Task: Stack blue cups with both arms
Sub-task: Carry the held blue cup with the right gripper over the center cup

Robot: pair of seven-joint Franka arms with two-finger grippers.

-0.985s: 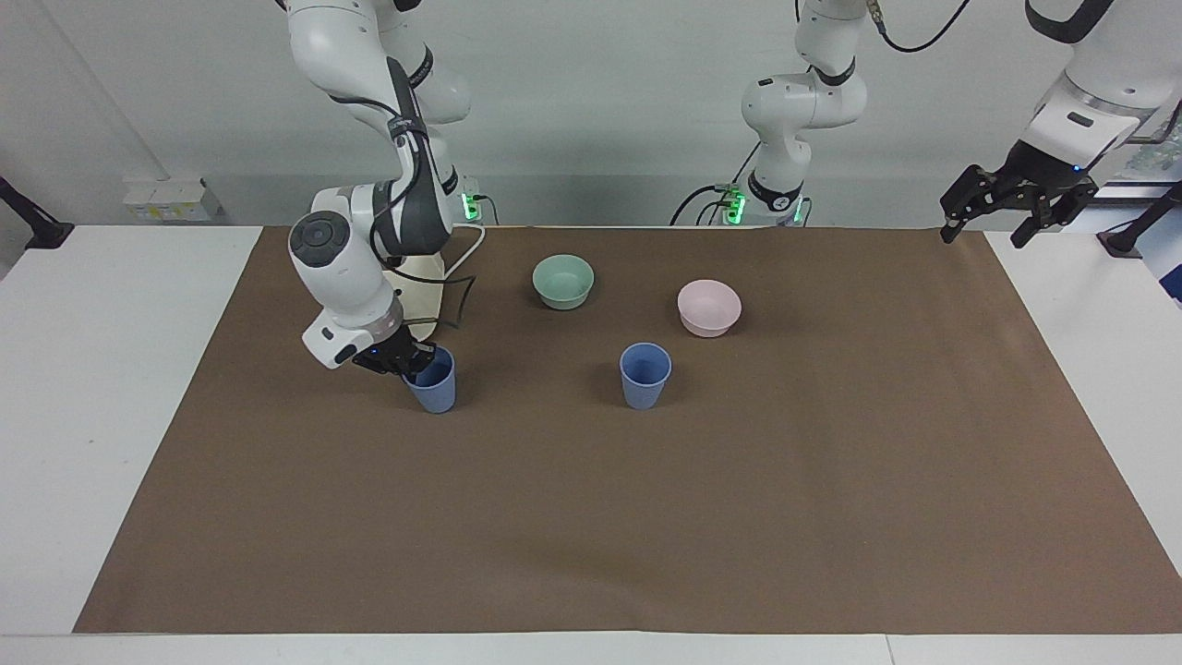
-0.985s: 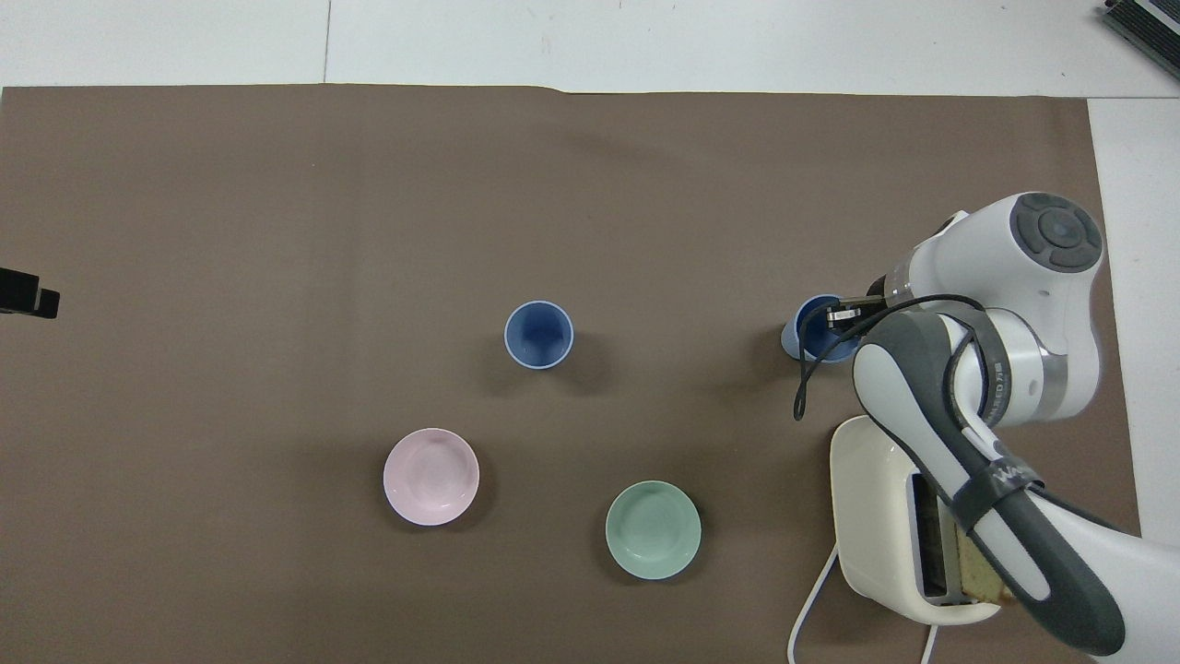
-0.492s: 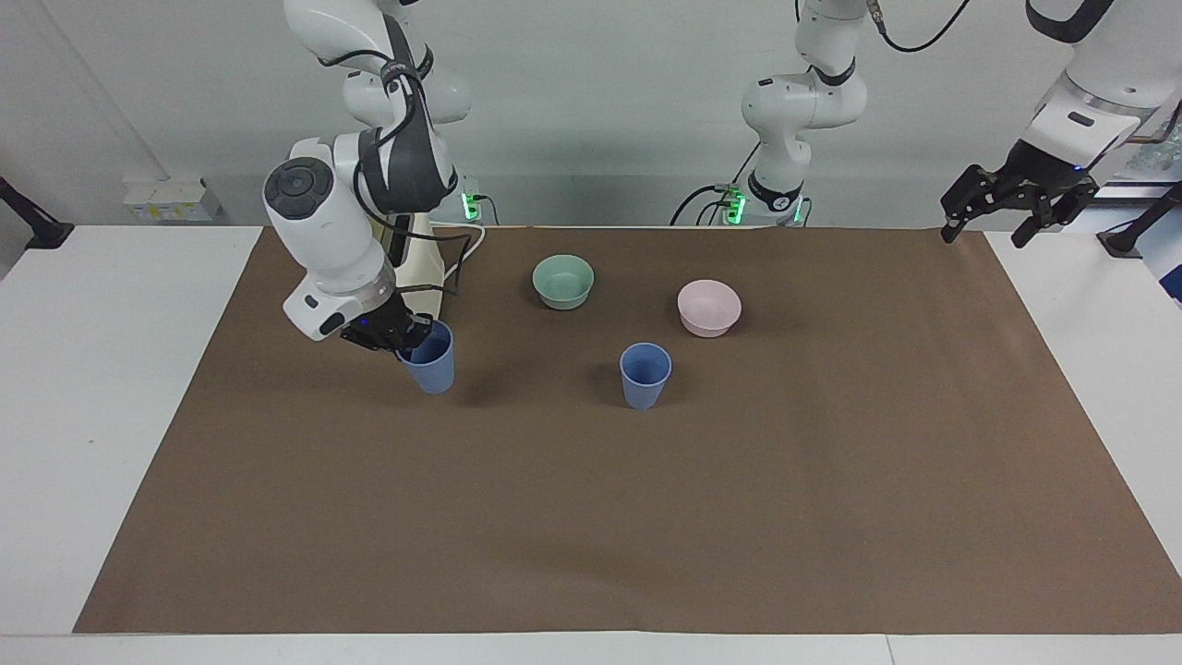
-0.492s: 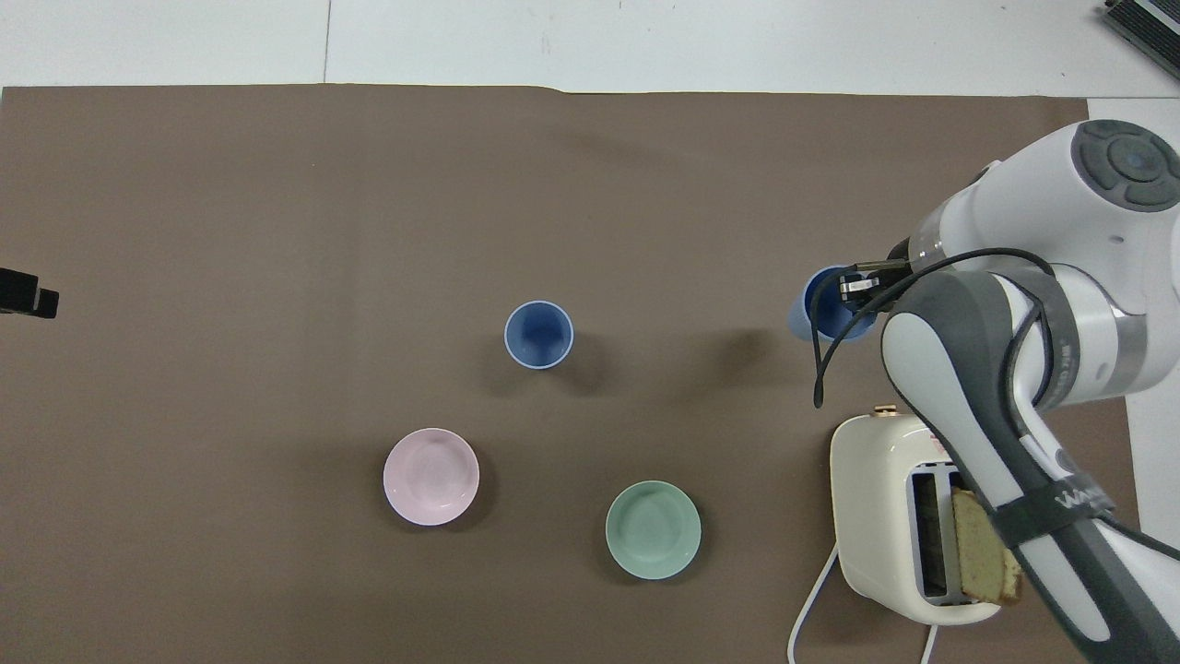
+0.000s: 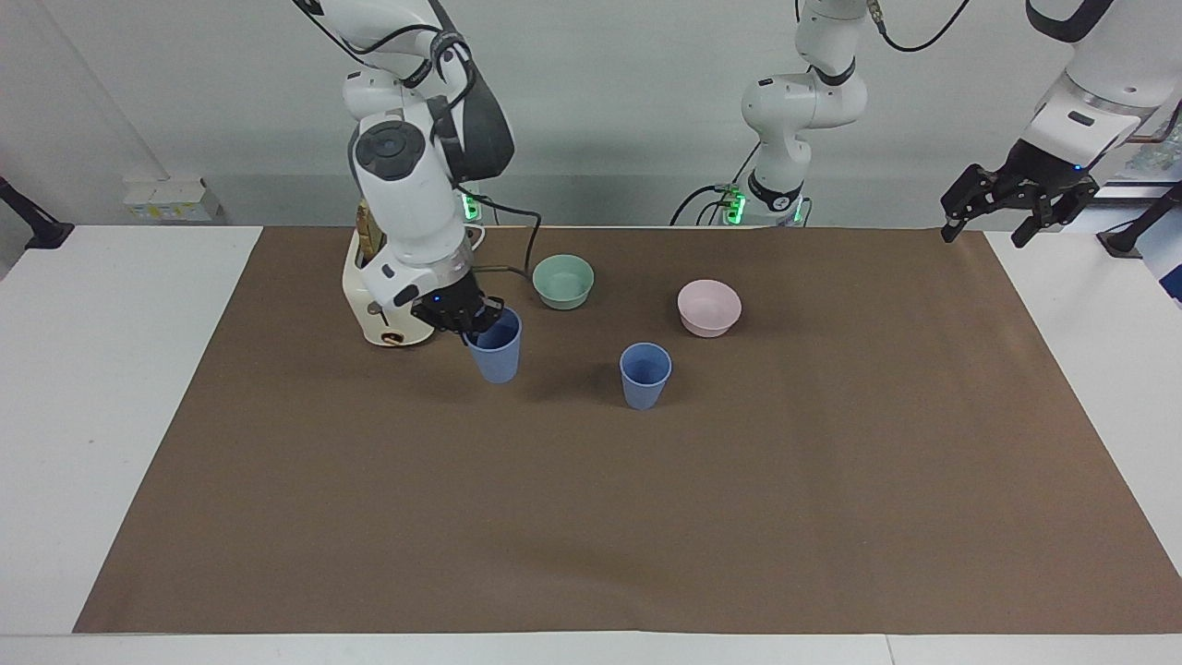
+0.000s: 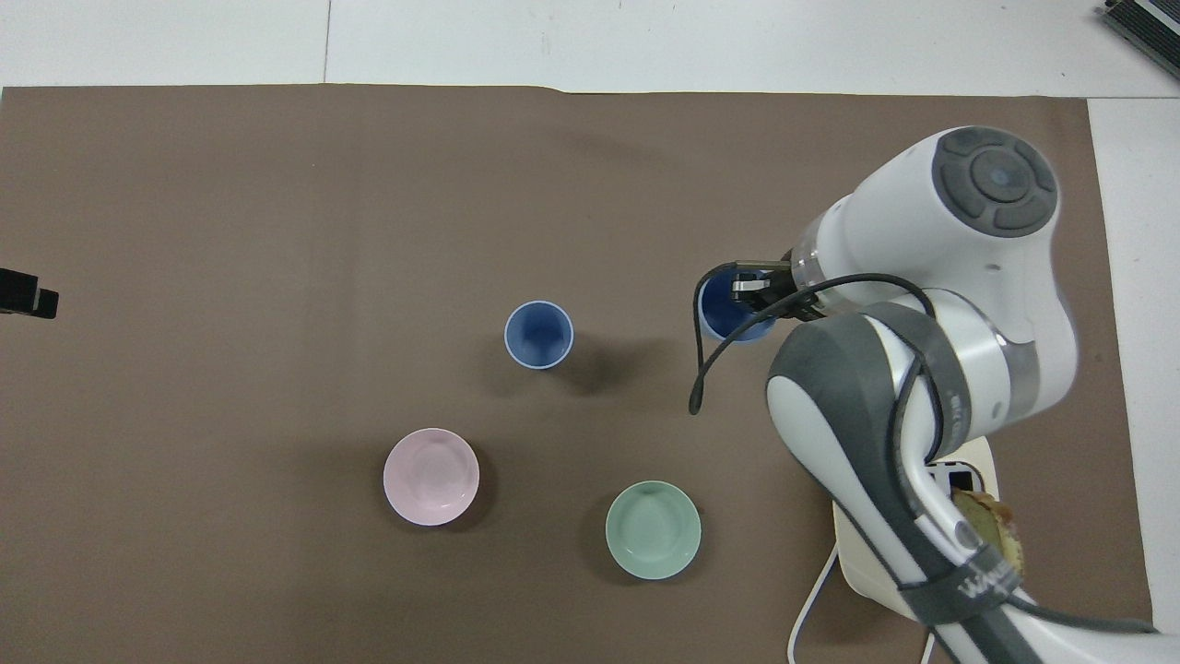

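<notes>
Facing view shows the left gripper [image 5: 1020,205] whole, raised over the table edge at the left arm's end, fingers spread wide, holding nothing, waiting; the overhead view catches only its black tip [image 6: 28,297] at the frame edge. Facing view also shows the held blue cup [image 5: 496,348] hanging clear of the brown mat [image 5: 591,517]; from overhead it looks level with the other cup. Overhead shows a slice of bread [image 6: 991,527] in the cream toaster [image 5: 379,309], mostly hidden by the arm.

Right gripper [image 5: 469,321] is pinched closed on the cup's rim, one finger inside, cup lifted over the mat between toaster and second blue cup [image 5: 645,374]. That cup stands upright mid-mat, farther from the robots than the mint-green bowl [image 5: 563,281] and pink bowl [image 5: 708,307].
</notes>
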